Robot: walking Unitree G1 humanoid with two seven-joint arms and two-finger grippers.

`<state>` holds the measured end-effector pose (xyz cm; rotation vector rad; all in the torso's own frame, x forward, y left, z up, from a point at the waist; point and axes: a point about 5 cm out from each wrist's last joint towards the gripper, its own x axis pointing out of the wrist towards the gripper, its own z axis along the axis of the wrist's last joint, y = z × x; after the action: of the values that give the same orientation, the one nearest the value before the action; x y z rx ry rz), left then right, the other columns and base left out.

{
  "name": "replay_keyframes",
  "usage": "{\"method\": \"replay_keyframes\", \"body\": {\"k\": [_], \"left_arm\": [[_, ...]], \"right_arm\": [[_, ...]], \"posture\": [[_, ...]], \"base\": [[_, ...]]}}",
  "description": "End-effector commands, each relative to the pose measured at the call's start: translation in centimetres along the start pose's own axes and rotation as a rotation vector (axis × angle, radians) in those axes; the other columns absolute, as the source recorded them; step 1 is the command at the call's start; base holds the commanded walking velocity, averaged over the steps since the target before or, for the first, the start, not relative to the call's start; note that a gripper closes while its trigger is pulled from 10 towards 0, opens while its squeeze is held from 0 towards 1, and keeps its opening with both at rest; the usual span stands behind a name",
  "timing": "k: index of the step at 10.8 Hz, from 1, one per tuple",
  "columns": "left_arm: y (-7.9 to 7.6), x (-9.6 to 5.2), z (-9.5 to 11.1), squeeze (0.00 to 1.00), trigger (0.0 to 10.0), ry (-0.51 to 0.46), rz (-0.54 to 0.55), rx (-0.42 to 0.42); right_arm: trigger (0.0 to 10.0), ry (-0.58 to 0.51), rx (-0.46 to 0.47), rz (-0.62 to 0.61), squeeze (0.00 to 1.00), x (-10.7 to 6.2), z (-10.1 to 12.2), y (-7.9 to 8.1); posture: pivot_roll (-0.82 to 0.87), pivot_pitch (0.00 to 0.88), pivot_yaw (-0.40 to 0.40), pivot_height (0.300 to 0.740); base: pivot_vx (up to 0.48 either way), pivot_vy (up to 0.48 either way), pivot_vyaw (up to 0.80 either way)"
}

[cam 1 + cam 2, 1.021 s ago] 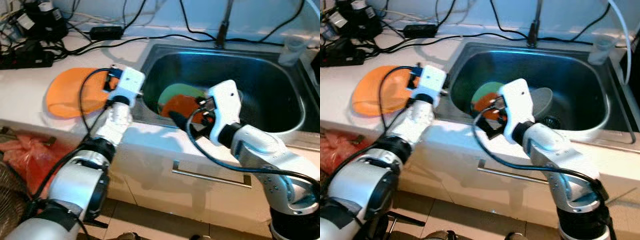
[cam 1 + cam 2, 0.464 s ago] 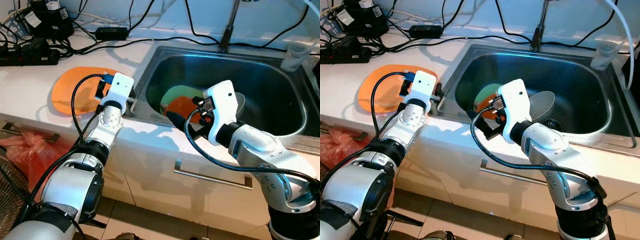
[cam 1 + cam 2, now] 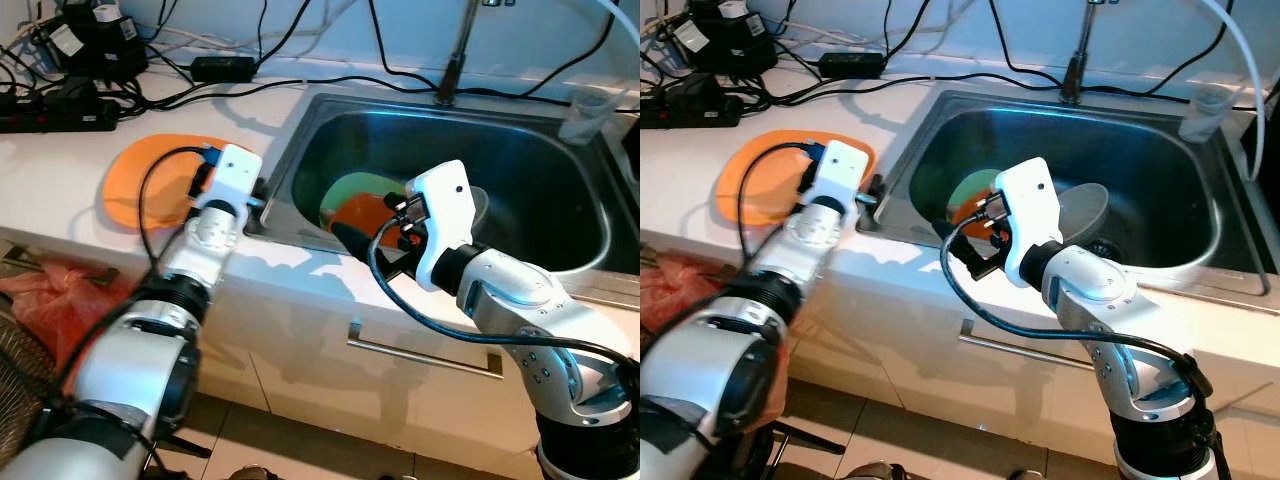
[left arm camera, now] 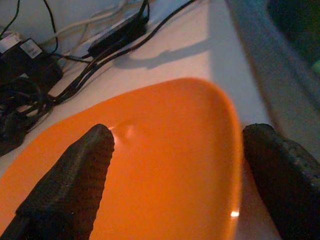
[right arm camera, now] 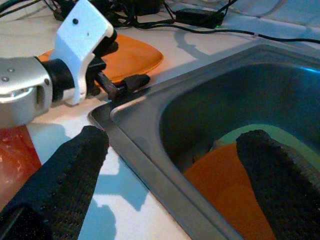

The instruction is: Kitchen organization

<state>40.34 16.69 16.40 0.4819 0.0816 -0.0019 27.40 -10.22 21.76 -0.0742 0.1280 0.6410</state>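
My left gripper is open, with its two fingers on either side of the orange plate on the counter beside the sink. My right gripper is open too, over the sink's near edge, above a smaller orange plate lying on a green plate. I think I should slide my left fingers in low and flat before I close them, so the plate does not slip away.
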Motion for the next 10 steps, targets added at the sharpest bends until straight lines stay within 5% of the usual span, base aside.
{"method": "replay_keyframes", "body": {"k": [1, 2, 3, 4, 10], "left_arm": [[0.49, -0.02, -0.61, 0.00, 10.0, 0.037, -0.013, 0.029], [0.73, -0.07, -0.89, 0.00, 10.0, 0.047, -0.017, 0.038], [0.81, -0.11, -1.08, 0.00, 1.5, 0.055, -0.038, 0.053], [0.74, -0.16, -1.25, 0.00, 0.0, 0.060, -0.064, 0.072], [0.50, -0.25, -1.39, 0.00, 0.0, 0.055, -0.082, 0.083]], "right_arm": [[10.0, -0.009, -0.007, 0.009, 0.00, 0.10, 0.18, 0.15], [10.0, -0.011, -0.007, 0.010, 0.00, 0.11, 0.22, 0.14], [10.0, -0.013, -0.007, 0.008, 0.00, 0.11, 0.24, 0.12], [10.0, -0.013, -0.006, 0.005, 0.00, 0.08, 0.22, 0.11], [10.0, -0.012, -0.004, -0.005, 0.00, -0.03, 0.16, -0.03]], "posture": [[-0.10, 0.051, 0.030, 0.740], [-0.10, 0.052, 0.031, 0.740], [-0.10, 0.053, 0.033, 0.740], [-0.10, 0.054, 0.035, 0.740], [-0.11, 0.058, 0.035, 0.740]], "base": [[0.000, 0.000, 0.00], [0.000, 0.000, 0.00], [0.000, 0.000, 0.00], [0.000, 0.000, 0.00], [0.000, 0.000, 0.00]]}}
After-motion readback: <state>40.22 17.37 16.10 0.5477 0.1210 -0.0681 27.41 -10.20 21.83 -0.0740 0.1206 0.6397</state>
